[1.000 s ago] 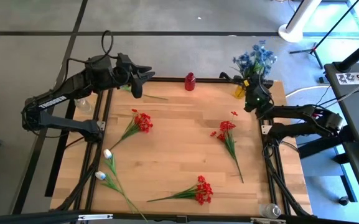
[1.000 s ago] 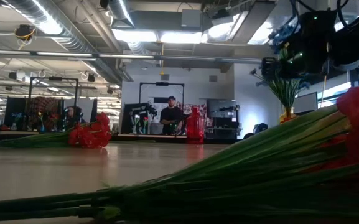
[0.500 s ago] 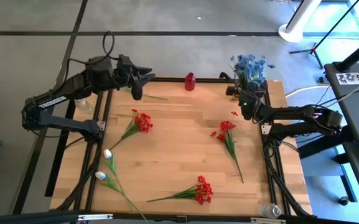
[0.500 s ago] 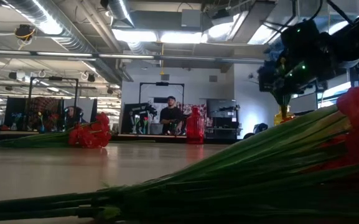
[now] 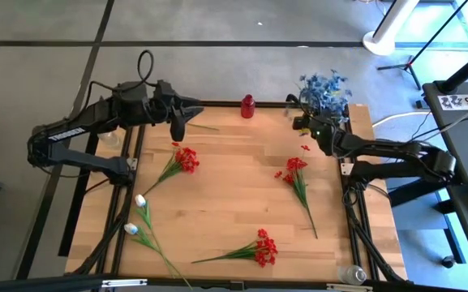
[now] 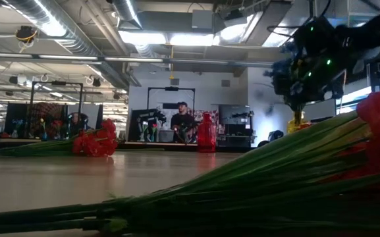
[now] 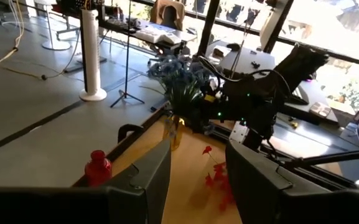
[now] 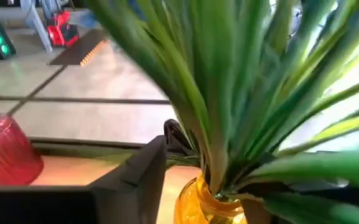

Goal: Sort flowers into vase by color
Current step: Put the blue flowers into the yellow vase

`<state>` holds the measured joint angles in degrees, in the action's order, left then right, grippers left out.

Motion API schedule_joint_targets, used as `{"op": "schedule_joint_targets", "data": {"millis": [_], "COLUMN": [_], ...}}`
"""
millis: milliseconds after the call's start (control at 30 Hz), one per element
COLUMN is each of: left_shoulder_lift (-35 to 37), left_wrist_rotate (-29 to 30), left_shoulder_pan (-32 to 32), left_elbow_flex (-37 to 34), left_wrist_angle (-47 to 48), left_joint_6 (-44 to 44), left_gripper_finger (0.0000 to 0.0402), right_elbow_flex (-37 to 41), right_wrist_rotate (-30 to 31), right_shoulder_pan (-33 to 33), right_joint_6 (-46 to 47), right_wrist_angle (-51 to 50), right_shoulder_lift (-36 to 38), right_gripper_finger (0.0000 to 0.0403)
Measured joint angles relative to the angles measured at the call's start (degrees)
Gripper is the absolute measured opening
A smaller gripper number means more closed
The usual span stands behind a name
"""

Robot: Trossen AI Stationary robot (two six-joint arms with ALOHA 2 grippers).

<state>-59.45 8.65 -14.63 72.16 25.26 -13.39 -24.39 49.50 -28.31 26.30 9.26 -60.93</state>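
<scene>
Red flower sprays (image 5: 186,158) litter the bench (image 5: 234,195), with a red vase (image 5: 247,106) at its far edge. Left end effector (image 5: 178,122) hovers with fingers parted; the right end effector (image 5: 308,123), beside the blue flowers (image 5: 324,83) in the yellow vase (image 8: 211,202), is opening.

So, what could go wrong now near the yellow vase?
The right end effector sits close against the small yellow glass vase holding the blue flowers, at the table's far right corner; a sideways pull might tip it. Its fingers could also snag the green stems. The left end effector waits near the far left edge.
</scene>
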Motion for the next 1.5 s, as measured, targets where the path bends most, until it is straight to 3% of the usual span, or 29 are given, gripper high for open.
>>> {"op": "schedule_joint_targets", "data": {"millis": [167, 433, 633, 833, 1000, 1200, 1400, 1500], "left_shoulder_lift": [1.0, 1.5, 1.4, 1.4, 1.4, 1.4, 1.4, 1.4], "left_wrist_rotate": [0.3, 0.3, 0.3, 0.9, 2.6, 3.2, 3.7, 4.3], "left_shoulder_pan": [1.3, 4.8, 7.9, 11.1, 11.8, 11.8, 11.8, 11.8], "left_elbow_flex": [0.0, 0.0, 0.0, 0.0, 0.0, 0.0, 0.0, 0.0], "left_wrist_angle": [1.0, 1.6, 1.5, 1.3, 1.3, 1.3, 3.1, 3.6], "left_joint_6": [-0.2, -0.5, -1.1, -2.7, -2.7, -2.6, -0.5, 1.1], "left_gripper_finger": [0.0149, 0.0149, 0.0149, 0.0149, 0.0149, 0.0149, 0.0149, 0.0149], "right_elbow_flex": [-4.6, -13.4, -16.8, -16.9, -16.9, -16.9, -17.6, -19.7], "right_wrist_rotate": [-0.6, -9.7, -19.1, -18.4, -16.1, -20.8, -21.9, -23.2], "right_shoulder_pan": [3.0, 11.6, 21.1, 29.5, 30.2, 30.2, 30.0, 28.4], "right_joint_6": [4.6, 11.6, 17.4, 24.5, 24.7, 27.2, 26.3, 27.7], "right_wrist_angle": [-16.0, -33.3, -40.1, -47.0, -47.2, -49.9, -64.5, -71.6], "right_shoulder_lift": [6.9, 15.6, 15.9, 15.8, 15.8, 16.1, 16.1, 16.1], "right_gripper_finger": [0.0212, 0.0234, 0.0227, 0.0221, 0.0221, 0.0221, 0.0216, 0.0191]}}
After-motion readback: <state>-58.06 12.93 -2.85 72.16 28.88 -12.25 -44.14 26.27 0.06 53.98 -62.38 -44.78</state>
